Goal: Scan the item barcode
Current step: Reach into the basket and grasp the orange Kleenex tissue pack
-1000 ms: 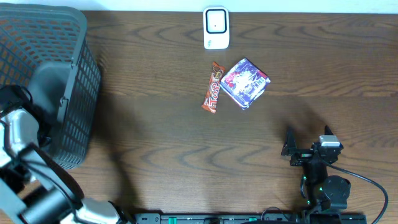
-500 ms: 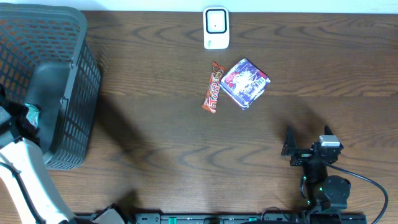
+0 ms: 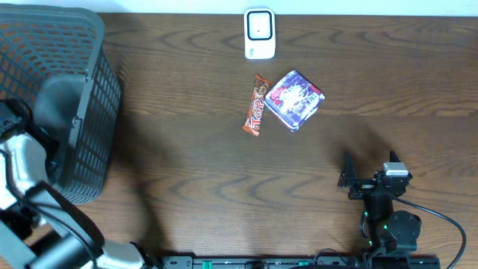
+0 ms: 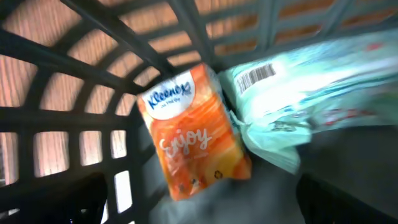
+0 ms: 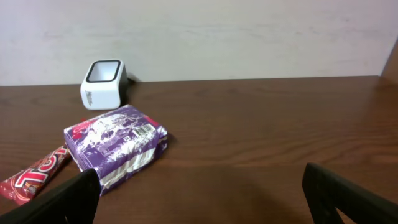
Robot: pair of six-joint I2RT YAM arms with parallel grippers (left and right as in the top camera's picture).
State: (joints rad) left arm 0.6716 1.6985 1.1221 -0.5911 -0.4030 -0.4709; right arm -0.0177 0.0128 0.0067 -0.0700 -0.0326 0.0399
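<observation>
left gripper (image 4: 200, 186): jaws spread wide, holding nothing, down inside the basket (image 3: 88, 90)
right gripper (image 3: 370, 176): jaws wide open and empty, near the table's (image 3: 187, 164) near edge on the right, well apart from the items
tissue pack (image 4: 196, 134): orange soft pack on the basket floor, leaning against the mesh wall; reads "Kleenex" in a white patch and "enjoy" in white script
mint pack (image 4: 292, 93): pale green soft wrap touching the tissue pack's side; white barcode label faces up, other print blurred
purple pack (image 3: 294, 99): squarish block with purple wrap and white and red artwork, lying flat on bare table below the scanner; barcode (image 5: 142, 131) on a white patch on its top face, text too small to read
candy bar (image 3: 255, 114): red and orange wrapper just beside the purple pack's left edge, lying lengthwise toward the scanner; white block letters look like "TOP"
scanner (image 3: 259, 33): small white box with a dark-framed window, at the table's far edge by the wall
</observation>
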